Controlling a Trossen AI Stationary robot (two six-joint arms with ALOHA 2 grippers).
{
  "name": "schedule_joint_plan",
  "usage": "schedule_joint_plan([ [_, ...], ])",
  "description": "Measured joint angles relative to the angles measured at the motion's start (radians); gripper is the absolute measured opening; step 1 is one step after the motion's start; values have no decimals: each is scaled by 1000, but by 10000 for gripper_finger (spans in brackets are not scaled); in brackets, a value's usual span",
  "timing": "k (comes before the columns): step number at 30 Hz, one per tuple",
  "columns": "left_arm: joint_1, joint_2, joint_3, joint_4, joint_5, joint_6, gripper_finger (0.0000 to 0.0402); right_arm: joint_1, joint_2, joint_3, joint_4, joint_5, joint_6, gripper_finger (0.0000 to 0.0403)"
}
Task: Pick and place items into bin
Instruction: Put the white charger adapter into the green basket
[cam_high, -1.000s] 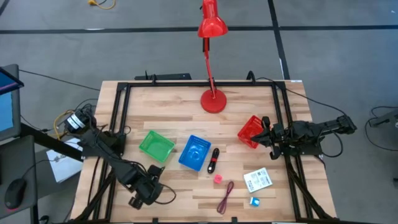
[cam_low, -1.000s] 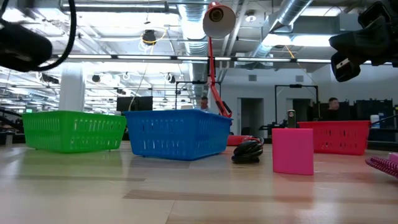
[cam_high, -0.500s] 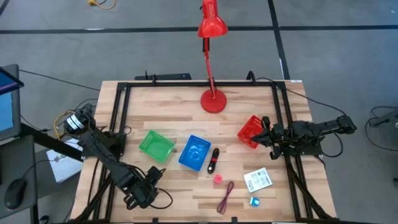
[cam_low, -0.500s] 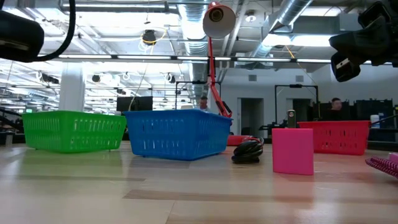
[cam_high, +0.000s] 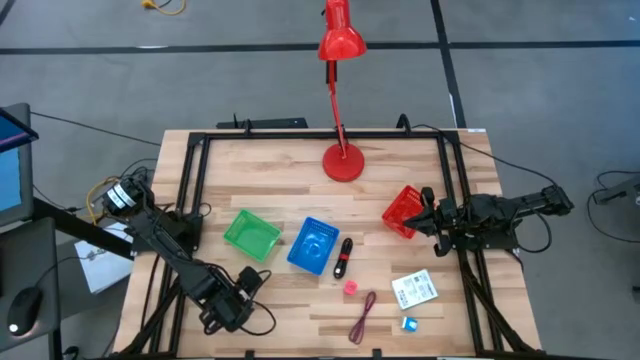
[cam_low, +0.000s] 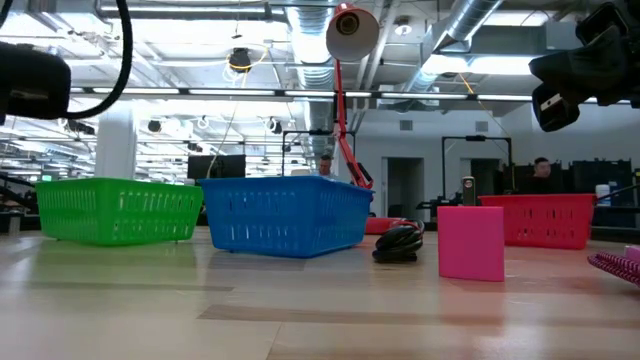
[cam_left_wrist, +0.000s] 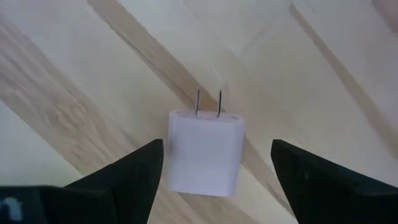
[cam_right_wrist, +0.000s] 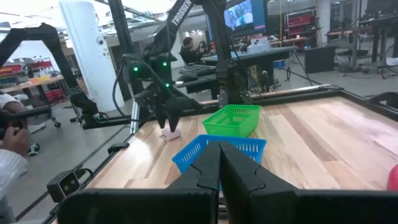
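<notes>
While the left gripper (cam_left_wrist: 214, 165) hangs wide open astride a white plug adapter (cam_left_wrist: 204, 151) lying on the table's near-left, pickup begins; next, close squarely on it.

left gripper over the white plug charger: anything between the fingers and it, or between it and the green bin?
Nothing visible. The left gripper is open, and the white charger lies between its fingers on bare wood. In the high view, the table from the left gripper to the green bin is bare.
</notes>
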Motion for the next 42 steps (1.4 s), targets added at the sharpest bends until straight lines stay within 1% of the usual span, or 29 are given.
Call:
schedule_joint_plan([
  [8,0,0,-62,51,-1,26,293,0,0,0,0,0,0,0],
  [18,0,0,-66,65,-8,28,290,0,0,0,0,0,0,0],
  [21,0,0,-66,66,-20,35,276,0,0,0,0,0,0,0],
  [29,0,-1,-66,49,-23,55,203,0,0,0,0,0,0,0],
  [32,1,-2,-66,47,-17,76,188,0,0,0,0,0,0,0],
  [35,10,-2,-66,46,0,111,192,0,0,0,0,0,0,0],
  [39,28,-2,-68,54,1,40,216,0,0,0,0,0,0,0],
  [42,39,-2,-68,76,-13,13,224,0,0,0,0,0,0,0],
])
